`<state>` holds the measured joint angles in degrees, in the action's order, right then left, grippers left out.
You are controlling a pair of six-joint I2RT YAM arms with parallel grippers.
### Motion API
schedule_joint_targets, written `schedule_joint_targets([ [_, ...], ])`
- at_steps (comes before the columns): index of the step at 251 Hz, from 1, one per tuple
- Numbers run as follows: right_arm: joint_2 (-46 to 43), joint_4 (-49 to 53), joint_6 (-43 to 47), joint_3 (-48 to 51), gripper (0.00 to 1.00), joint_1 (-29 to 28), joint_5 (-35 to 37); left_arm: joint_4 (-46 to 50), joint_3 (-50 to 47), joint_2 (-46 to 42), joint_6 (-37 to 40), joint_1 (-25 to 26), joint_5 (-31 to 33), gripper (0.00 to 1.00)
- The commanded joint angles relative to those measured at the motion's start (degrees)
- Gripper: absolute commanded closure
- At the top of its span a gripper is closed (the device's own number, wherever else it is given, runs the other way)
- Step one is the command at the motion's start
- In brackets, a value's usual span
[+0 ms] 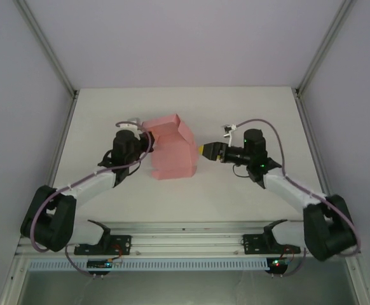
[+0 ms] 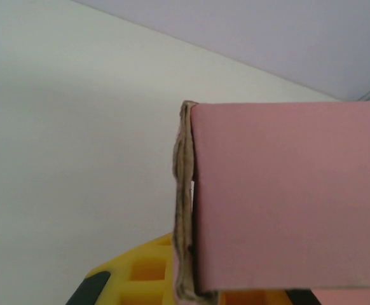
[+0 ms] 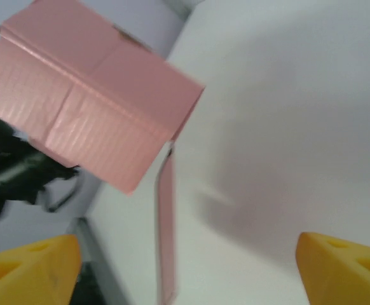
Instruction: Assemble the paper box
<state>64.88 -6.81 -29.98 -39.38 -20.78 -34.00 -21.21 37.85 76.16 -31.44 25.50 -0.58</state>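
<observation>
A white table (image 1: 185, 197) with a matte top takes up the floor of a small booth. Behind it rises a plain, pale lilac-grey back wall (image 1: 185, 38). A left panel (image 1: 7, 127) and a right panel (image 1: 363, 127) of the same colour close the sides. Slanting metal posts (image 1: 45, 44) mark the corners. A silver rail (image 1: 185, 230) runs along the near edge, with a slotted grey strip (image 1: 185, 264) below it. The light is soft and even, leaving faint shadows on the tabletop.

White table (image 1: 236, 197), grey walls (image 1: 172, 38); slotted metal rail (image 1: 185, 230)
</observation>
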Motion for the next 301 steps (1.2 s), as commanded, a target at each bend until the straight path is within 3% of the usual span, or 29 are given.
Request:
schedule_joint_targets([
  [1,-4.0,18.8,12.7,-2.7,0.08,0.9,14.5,3.1,1.2,-0.9,4.2,-0.2,-4.4,1.0],
  [36,-4.4,19.9,21.6,-5.3,0.09,1.2,15.2,5.4,1.6,-0.6,5.9,-0.1,-8.2,1.0],
  [63,-1.6,18.4,27.9,-7.6,0.12,0.4,10.7,7.3,2.5,0.5,7.0,0.1,-9.0,1.0],
  [124,7.5,13.6,33.1,-12.8,0.23,-3.9,3.0,8.8,4.0,2.1,7.5,0.7,-9.7,1.0],
  [176,15.4,12.9,34.2,-18.4,0.39,-8.2,1.2,9.1,5.3,3.9,7.6,1.9,-9.7,1.0],
  [206,19.5,14.3,34.0,-21.5,0.4,-9.9,1.5,9.7,6.3,4.9,8.1,3.2,-9.1,1.0],
  [234,20.3,14.9,33.4,-22.3,0.41,-11.1,5.6,11.0,7.0,5.1,7.8,4.0,-6.1,1.0],
  [259,18.7,15.4,32.6,-21.8,0.41,-12.3,14.9,14.0,8.0,5.2,7.6,4.0,-3.3,1.0],
  [301,16.9,15.7,30.7,-21.1,0.59,-14.4,29.9,15.4,8.3,5.1,7.3,4.6,-2.3,1.0],
])
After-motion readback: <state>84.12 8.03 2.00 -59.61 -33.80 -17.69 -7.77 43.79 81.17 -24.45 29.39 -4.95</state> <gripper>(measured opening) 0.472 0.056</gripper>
